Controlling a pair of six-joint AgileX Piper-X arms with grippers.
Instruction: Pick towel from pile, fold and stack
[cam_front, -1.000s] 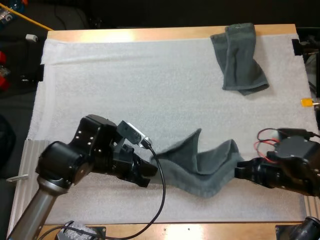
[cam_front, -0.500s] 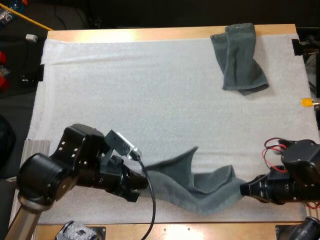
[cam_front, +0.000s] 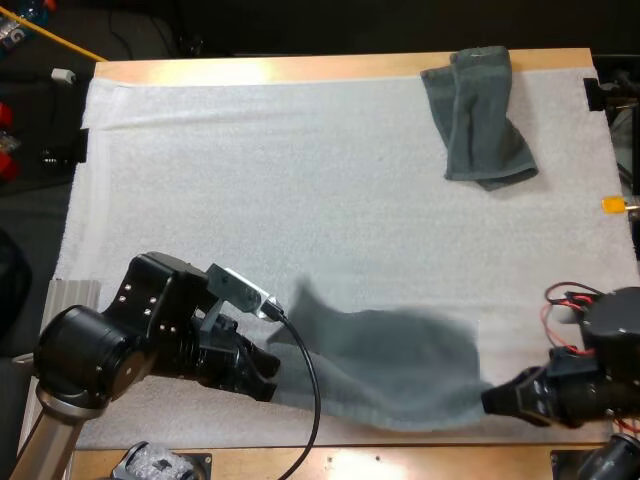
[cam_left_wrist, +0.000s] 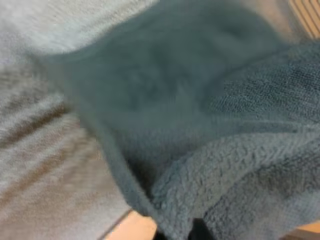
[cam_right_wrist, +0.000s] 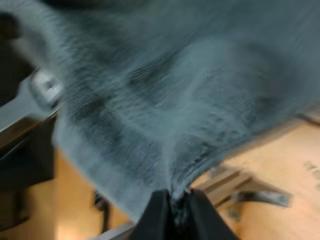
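The dark grey-green terry towel (cam_front: 385, 365) hangs spread between both grippers. The right gripper (cam_right_wrist: 173, 204) pinches one corner tight between its black fingers, and the left gripper (cam_front: 268, 362) is clamped on the opposite edge. It looks soft, light and floppy, so it should handle best held at the corners. A second towel (cam_front: 480, 120) lies rumpled well beyond the right gripper.

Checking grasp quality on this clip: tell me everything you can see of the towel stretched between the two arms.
The towel is dark grey-green terry cloth with a looped pile. It hangs spread as a wide sheet over the near edge of the mat. One end is held in the left pincer, and the other is bunched tight in the right pincer.
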